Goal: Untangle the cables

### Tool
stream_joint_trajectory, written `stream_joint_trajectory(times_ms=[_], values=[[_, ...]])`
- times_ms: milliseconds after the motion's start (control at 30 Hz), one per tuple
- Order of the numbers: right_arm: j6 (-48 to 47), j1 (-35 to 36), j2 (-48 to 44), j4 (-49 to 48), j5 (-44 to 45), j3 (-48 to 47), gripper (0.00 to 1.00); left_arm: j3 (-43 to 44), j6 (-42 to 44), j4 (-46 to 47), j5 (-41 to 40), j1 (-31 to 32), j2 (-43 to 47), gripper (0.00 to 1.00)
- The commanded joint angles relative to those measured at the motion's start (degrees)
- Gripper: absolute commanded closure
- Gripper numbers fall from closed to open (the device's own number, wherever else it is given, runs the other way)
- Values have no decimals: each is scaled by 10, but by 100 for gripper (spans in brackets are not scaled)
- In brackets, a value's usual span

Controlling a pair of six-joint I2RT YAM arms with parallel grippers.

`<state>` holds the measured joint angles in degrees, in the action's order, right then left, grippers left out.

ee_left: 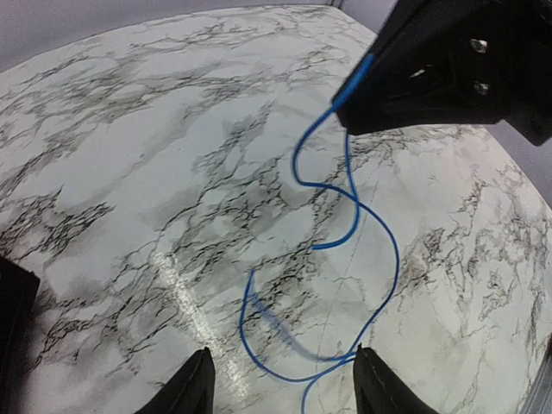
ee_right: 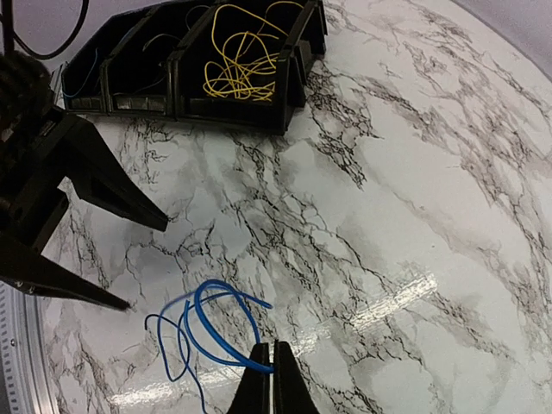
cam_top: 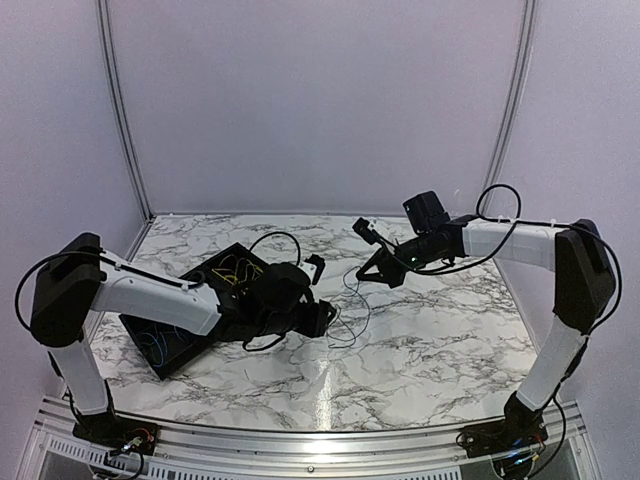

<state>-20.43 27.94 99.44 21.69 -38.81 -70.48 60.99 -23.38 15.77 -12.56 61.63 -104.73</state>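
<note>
One blue cable (ee_right: 220,285) pinched, yellow cable (ee_right: 241,60) binned

- A tabletop (cam_top: 440,340) of white marble with grey-black veins fills the floor of the top view. The same surface lies under both wrist views (ee_left: 129,172) (ee_right: 431,172).
- A black plastic tray (cam_top: 150,357) sits at 9 o'clock on the tabletop, turned at an angle. In the right wrist view it lies at 11 o'clock (ee_right: 233,116), split by walls into three compartments.
- A ribbed metal rail (cam_top: 300,440) runs along the tabletop's 6 o'clock edge.
- A plain pale wall (cam_top: 320,100) stands at 12 o'clock, with side walls at 9 and 3.
- Two thin metal strips rise at 10 o'clock (cam_top: 118,100) and 2 o'clock (cam_top: 515,90).
- A bright glare patch (cam_top: 322,398) lies on the tabletop toward 6 o'clock.
</note>
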Motion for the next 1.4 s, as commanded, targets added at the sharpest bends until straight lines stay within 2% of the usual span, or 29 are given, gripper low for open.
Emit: stream_joint_trajectory(times_ms=[0, 133, 300, 400, 667, 800, 933, 1167, 1300, 1367], values=[[9, -1, -11, -4, -7, -21, 100, 43, -81, -129, -100, 2, 21, 41], [9, -1, -12, -4, -8, -21, 100, 74, -120, -193, -99, -12, 7, 39], [11, -1, -13, -3, -10, -27, 100, 114, -158, -203, 25, -51, -29, 38], [12, -1, -15, -3, -9, -28, 100, 125, -120, -165, 95, -53, -36, 38], [20, -1, -16, -5, -12, -32, 100, 110, -25, -56, 162, -54, -87, 40], [19, -1, -16, -1, -17, -31, 100, 130, 12, -45, 145, -54, -126, 41], [23, -1, -14, -2, -23, -30, 100, 155, 43, -49, 93, -56, -163, 41], [29, -1, -14, -4, -26, -31, 100, 206, 94, -43, 91, -61, -216, 42], [28, -1, -10, -1, -25, -33, 100, 238, 102, -39, 75, -63, -244, 47], [27, -1, -10, 1, -24, -33, 100, 255, 103, -40, 77, -67, -258, 56]])
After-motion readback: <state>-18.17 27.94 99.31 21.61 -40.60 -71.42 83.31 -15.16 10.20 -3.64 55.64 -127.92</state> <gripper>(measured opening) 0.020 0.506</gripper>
